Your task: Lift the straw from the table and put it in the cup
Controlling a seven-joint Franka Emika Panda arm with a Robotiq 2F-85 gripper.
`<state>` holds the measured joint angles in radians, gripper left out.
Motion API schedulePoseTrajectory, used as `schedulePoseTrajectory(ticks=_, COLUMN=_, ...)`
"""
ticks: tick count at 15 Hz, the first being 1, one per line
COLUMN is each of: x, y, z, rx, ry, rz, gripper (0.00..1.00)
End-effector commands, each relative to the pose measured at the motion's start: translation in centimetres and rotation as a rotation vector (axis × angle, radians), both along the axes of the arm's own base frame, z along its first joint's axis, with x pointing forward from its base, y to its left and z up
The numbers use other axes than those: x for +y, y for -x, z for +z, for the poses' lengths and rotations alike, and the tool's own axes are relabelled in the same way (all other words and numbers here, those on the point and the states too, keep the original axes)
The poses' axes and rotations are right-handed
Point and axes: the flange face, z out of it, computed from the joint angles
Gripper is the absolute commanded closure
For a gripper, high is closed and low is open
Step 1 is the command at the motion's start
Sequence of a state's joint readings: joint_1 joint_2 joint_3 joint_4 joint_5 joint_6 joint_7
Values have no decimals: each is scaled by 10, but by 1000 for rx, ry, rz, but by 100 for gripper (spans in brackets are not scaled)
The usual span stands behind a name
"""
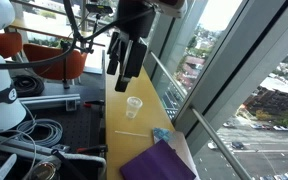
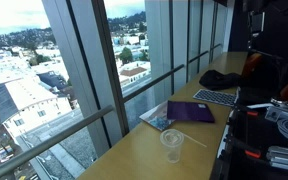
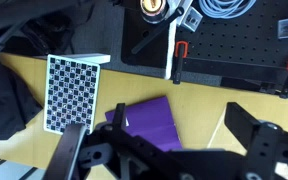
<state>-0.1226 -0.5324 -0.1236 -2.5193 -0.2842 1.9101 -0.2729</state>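
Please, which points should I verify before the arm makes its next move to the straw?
1. Straw lies flat on table, uncovered: ok.
2. Cup upright: ok.
3. Tool open: ok, its fingers stand wide apart in the wrist view.
4. Tool down at straw: not ok, it hangs high above.
5. Straw seen in wrist view: not ok.
6. Blue object clear of straw's end: cannot tell.

The arm (image 1: 136, 12) comes in from above; its gripper (image 1: 123, 72) hangs high, pointing down, jaws spread wide, empty.
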Motion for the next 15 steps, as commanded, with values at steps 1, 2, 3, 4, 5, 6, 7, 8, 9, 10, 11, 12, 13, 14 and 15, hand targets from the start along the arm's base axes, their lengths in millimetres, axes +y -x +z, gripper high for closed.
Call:
schedulePoseTrajectory(ticks=1, x=0, y=0, z=1, rx=0, ry=0, rz=0, gripper=0)
schedulePoseTrajectory(ticks=2, x=0, y=0, z=1, rx=-1, ry=0, rz=0, gripper=0)
schedulePoseTrajectory(ticks=3, x=5, y=-1, z=-7, rx=-15, ry=-28, rz=-23, gripper=0)
schedulePoseTrajectory(ticks=4, x=11, y=-1, z=-17, rx=-55, ry=-72, rz=-52, gripper=0)
schedulePoseTrajectory(ticks=5, x=19, y=-3, z=-26, rx=-85, ry=-133, rz=-96, gripper=0)
schedulePoseTrajectory(ticks=6, x=31, y=-7, z=-39, rx=-103, ry=-174, rz=-130, gripper=0)
schedulePoseTrajectory(ticks=7, x=41, y=-12, z=-50, rx=-124, ry=-222, rz=-163, gripper=0)
schedulePoseTrajectory(ticks=8, x=49, y=-18, z=-60, rx=-144, ry=-264, rz=-197, gripper=0)
schedulePoseTrajectory(ticks=9, x=57, y=-24, z=-71, rx=-166, ry=-301, rz=-237, gripper=0)
schedulePoseTrajectory(ticks=10, x=62, y=-32, z=-81, rx=-194, ry=-335, rz=-276, gripper=0)
schedulePoseTrajectory(ticks=11, x=65, y=-39, z=-91, rx=-223, ry=-367, rz=-313, gripper=0)
schedulePoseTrajectory(ticks=12, x=69, y=-46, z=-102, rx=-253, ry=-392, rz=-355, gripper=0)
schedulePoseTrajectory(ticks=13, x=69, y=-55, z=-111, rx=-287, ry=-417, rz=-393, gripper=0)
schedulePoseTrajectory(ticks=14, x=71, y=-63, z=-124, rx=-322, ry=-435, rz=-438, gripper=0)
schedulePoseTrajectory(ticks=15, x=72, y=-70, z=-137, rx=-361, ry=-449, rz=-483, gripper=0)
